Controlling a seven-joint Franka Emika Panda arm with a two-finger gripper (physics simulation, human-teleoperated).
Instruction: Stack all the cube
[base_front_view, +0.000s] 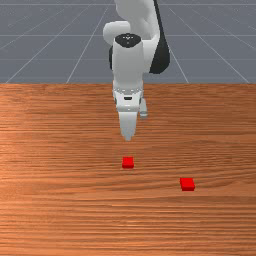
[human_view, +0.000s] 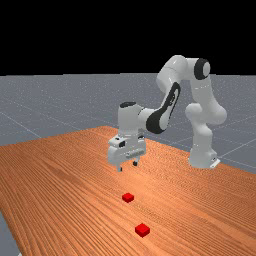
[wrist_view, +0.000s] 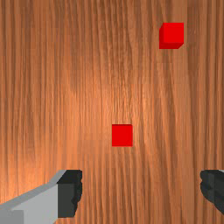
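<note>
your gripper (human_view: 127, 166): jaws spread, above the table (base_front_view: 55, 150). your nearer red cube (base_front_view: 128, 162): flat on the wood. your farther red cube (base_front_view: 187, 184): well apart from it, toward the front view's right.

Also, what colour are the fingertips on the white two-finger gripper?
Black to dark grey fingertips, clearest in the wrist view.

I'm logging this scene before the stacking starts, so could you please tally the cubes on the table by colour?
Red cubes: 2 (one nearer the gripper; one farther off)
Total: 2
</note>
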